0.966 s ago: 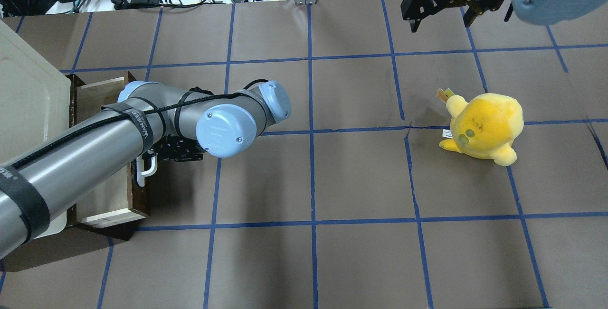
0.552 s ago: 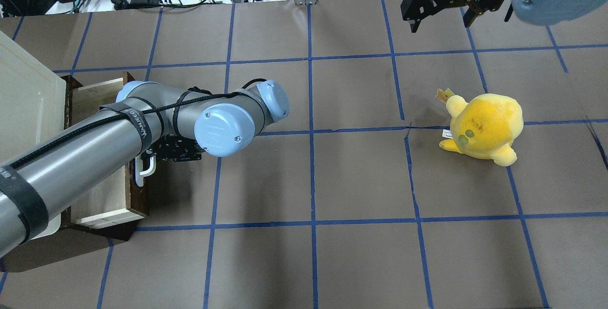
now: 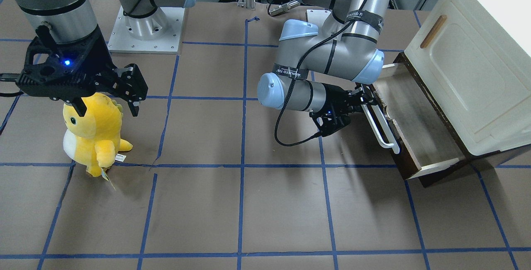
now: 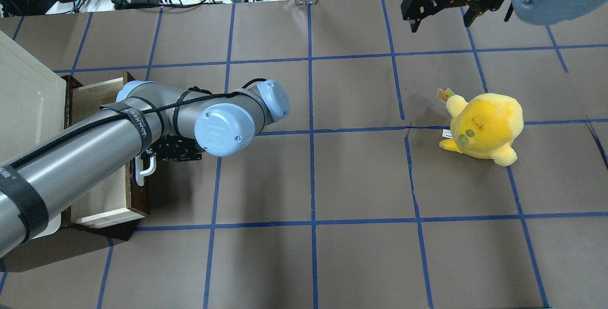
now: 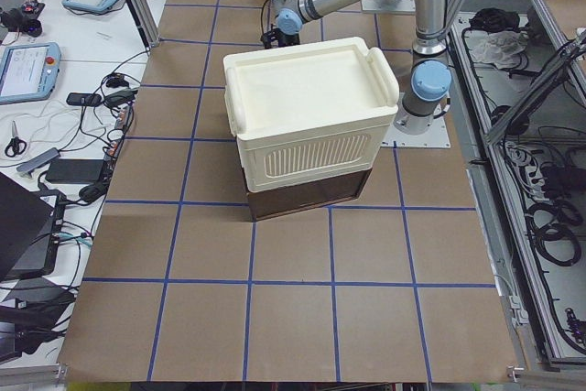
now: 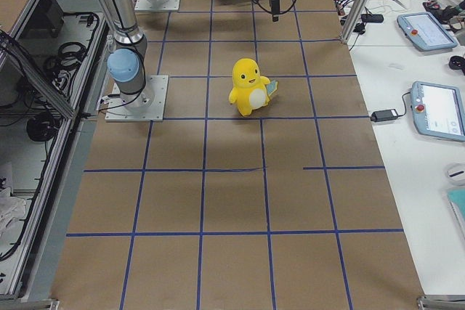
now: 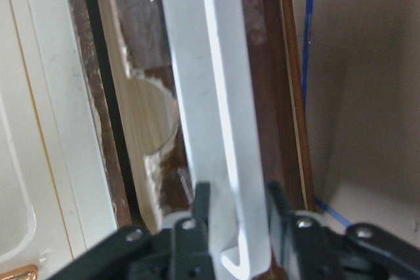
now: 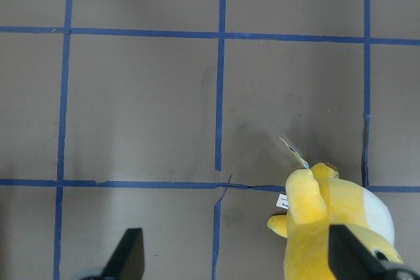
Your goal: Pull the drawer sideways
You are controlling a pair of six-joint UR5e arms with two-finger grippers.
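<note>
The left hand (image 7: 237,211) is letting go of the drawer's (image 3: 419,131) white handle (image 3: 381,125) — a finger on either side of the bar. The drawer stands partly out of the cabinet (image 3: 468,66) at the table's (image 4: 332,181) left edge. The right hand (image 4: 440,20) hangs spread, empty, by a yellow toy (image 4: 484,126) near the right edge.

One desk (image 4: 361,261) holds one cabinet (image 3: 477,62), one drawer (image 3: 415,116) and one plush toy (image 4: 484,126), beside two robot arms (image 4: 95,143) bearing two pincers: left pincer (image 3: 364,99) and right pincer (image 4: 441,20).
</note>
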